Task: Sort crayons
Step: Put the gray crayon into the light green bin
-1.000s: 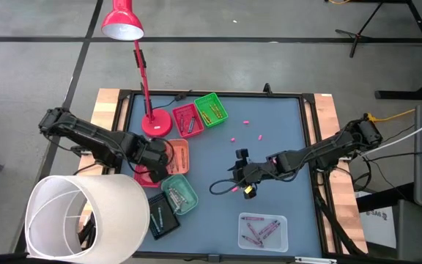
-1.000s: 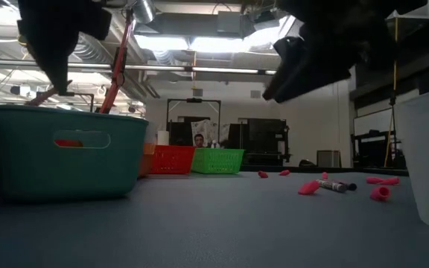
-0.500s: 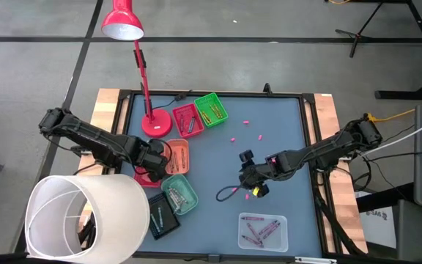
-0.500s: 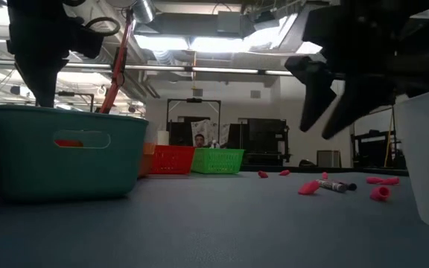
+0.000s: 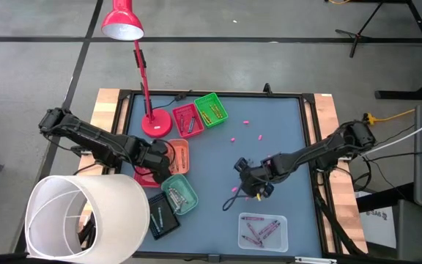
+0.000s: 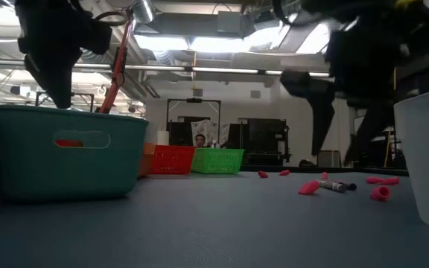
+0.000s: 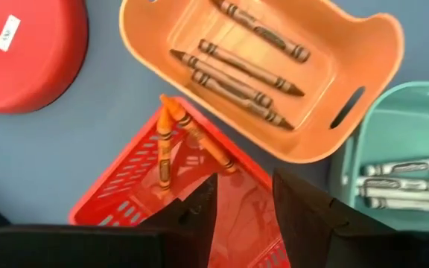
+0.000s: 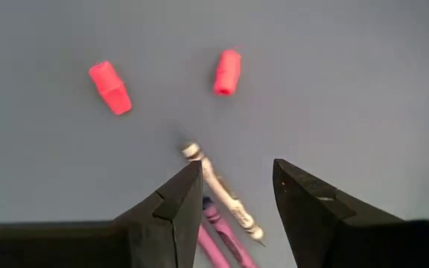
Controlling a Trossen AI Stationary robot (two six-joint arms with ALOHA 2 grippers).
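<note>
Low view: pink eraser caps litter grey table [image 6: 214, 231] (dim workshop behind); both grippers' jaws parted, empty.

Orange crayons [image 7: 164, 145] in red tray [image 7: 118, 193], blue-grey table [image 5: 269, 125]

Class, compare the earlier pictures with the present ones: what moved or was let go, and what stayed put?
The right gripper swung toward the table's front and now hovers open above the loose purple wax crayons. The left gripper opened over the red plastic tray, where orange wax crayons lie. Every tray, the red desk lamp and the scattered pink eraser caps stayed put.
</note>
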